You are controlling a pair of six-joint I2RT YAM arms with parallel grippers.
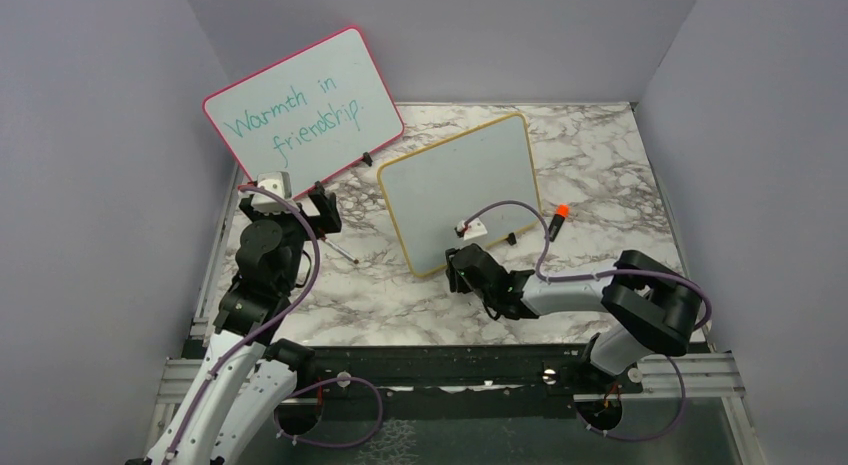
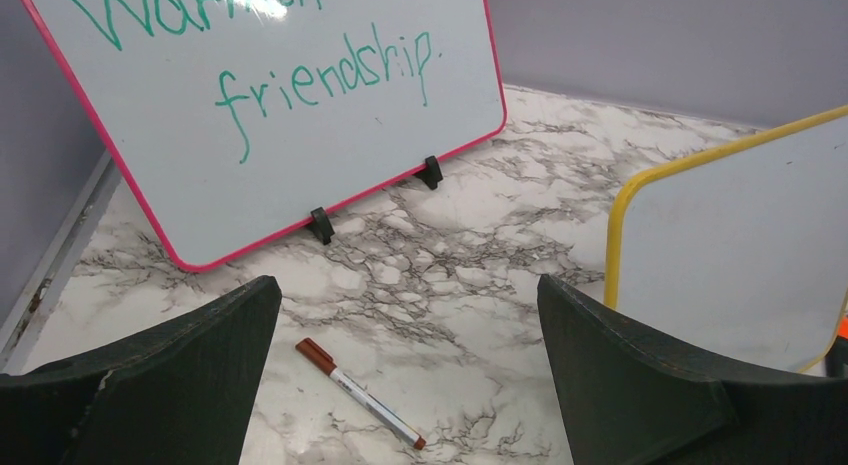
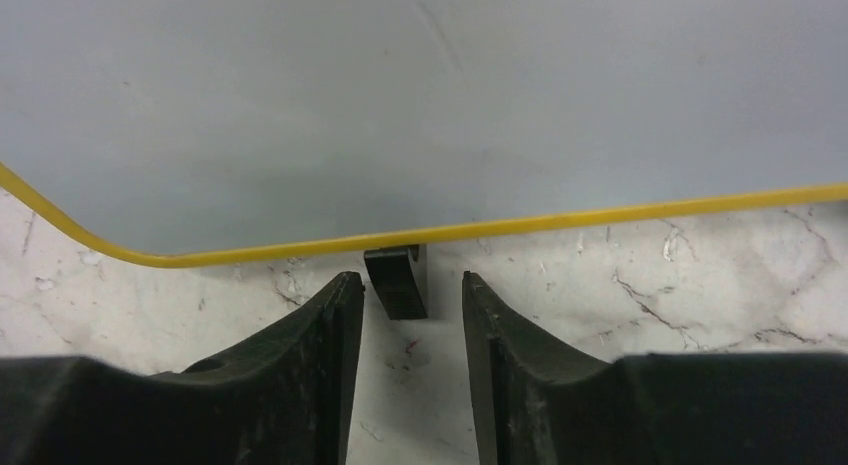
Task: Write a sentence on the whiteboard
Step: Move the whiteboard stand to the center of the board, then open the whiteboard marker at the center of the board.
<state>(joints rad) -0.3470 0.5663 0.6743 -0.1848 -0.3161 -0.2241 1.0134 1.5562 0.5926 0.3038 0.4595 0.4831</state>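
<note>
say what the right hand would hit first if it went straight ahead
Likely the black foot of the whiteboard, just ahead of the right hand, between its fingers; depth unclear.

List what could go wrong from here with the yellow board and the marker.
1. The right gripper sits with jaws narrowly apart right at the black foot of the yellow-framed whiteboard; a nudge could slide or topple the propped board.
2. The brown-capped marker lies flat on the marble tabletop under the wide-open left gripper; thin and round, it may roll or slip from a pinch.
</note>
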